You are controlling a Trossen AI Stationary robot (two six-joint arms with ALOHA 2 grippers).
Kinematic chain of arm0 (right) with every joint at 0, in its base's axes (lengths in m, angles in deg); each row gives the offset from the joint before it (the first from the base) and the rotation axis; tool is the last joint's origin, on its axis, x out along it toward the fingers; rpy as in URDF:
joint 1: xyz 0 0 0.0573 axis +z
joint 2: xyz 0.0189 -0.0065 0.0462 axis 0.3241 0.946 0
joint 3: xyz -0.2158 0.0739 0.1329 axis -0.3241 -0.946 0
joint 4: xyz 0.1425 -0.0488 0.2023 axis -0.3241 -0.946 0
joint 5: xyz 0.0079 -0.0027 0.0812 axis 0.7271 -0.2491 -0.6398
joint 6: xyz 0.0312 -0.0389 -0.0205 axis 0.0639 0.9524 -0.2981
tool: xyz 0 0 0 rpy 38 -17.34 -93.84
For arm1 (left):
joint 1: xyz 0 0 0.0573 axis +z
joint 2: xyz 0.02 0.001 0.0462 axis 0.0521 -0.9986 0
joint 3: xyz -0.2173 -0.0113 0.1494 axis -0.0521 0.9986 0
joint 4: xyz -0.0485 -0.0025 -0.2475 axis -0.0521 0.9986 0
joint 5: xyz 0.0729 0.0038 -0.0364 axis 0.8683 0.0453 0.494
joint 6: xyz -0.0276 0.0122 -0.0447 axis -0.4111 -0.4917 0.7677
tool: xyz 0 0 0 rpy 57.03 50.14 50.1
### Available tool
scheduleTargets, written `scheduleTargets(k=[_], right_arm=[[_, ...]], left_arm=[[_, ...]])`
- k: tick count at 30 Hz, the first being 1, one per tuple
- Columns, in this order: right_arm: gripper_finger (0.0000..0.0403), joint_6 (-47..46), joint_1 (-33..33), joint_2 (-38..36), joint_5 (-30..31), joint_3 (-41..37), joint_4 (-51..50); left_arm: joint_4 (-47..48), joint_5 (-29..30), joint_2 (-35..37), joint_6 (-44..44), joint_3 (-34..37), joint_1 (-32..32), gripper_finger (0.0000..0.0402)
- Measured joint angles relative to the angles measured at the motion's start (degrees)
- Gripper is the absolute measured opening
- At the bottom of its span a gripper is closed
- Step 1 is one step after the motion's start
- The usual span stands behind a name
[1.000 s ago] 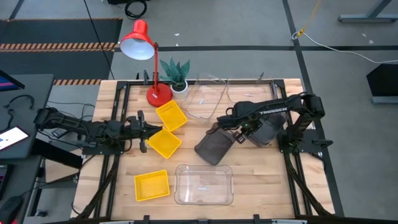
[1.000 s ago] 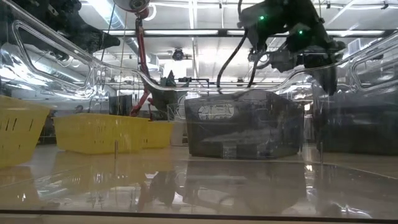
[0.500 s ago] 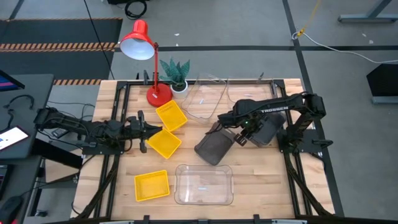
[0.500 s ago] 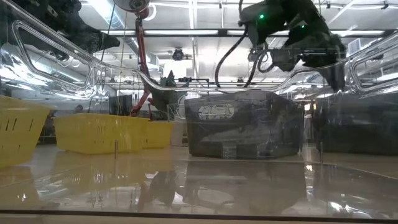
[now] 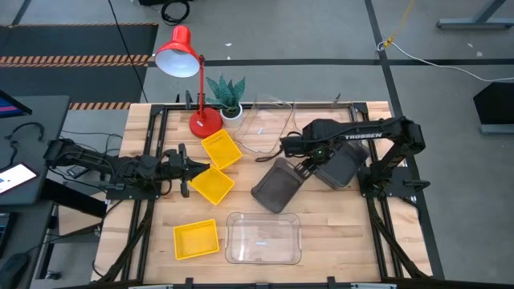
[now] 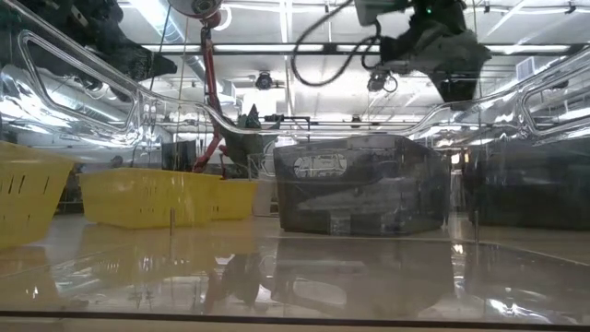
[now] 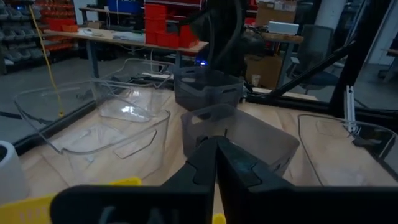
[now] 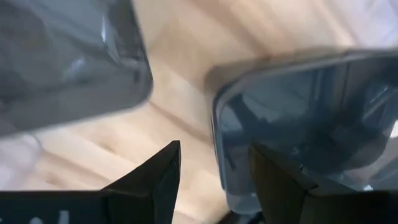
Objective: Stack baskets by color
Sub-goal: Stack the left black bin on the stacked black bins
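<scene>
Two dark grey baskets show on the right half of the table: one (image 5: 275, 186) lies tilted toward the middle, and the other (image 5: 339, 164) sits under the right arm. My right gripper (image 5: 303, 164) points down over the gap between them, open and clear of both; in the right wrist view (image 8: 214, 180) the nearer grey basket's rim (image 8: 219, 143) lies below its fingers. My left gripper (image 5: 186, 168) waits shut at the left, level, beside the yellow baskets (image 5: 213, 185) (image 5: 221, 149). A third yellow basket (image 5: 197, 239) and a clear one (image 5: 263, 238) rest near the front edge.
More clear baskets (image 5: 269, 128) lie at the far middle. A red desk lamp (image 5: 189, 72) and a small potted plant (image 5: 227, 96) stand at the far left. Bare wood shows at the front right (image 5: 345, 233).
My right gripper has risen above the grey baskets and drifted a little toward the table's far left. Both grey baskets have stayed where they were.
</scene>
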Motion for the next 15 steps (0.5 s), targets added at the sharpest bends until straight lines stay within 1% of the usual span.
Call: scheduleTargets(k=[2, 5, 11, 15], right_arm=[[0.0190, -1.7, 0.3, 0.0, 2.4, 1.9, 0.7], [0.0190, -3.6, 0.9, 0.0, 2.8, 4.3, 4.4], [0.0187, -4.0, 2.6, 0.0, 2.3, 5.9, 19.4], [0.0172, -3.9, 4.5, 0.3, 2.6, 5.9, 26.8]], left_arm=[[0.1, 0.0, 0.0, 0.9, 0.0, 0.0, 0.0022], [0.2, 0.0, 0.0, 2.0, 0.0, 0.0, 0.0019], [0.4, 0.0, 0.0, 3.4, 0.0, 0.0, 0.0012], [1.2, 0.0, 0.0, 5.1, 0.0, 0.0, 0.0017]])
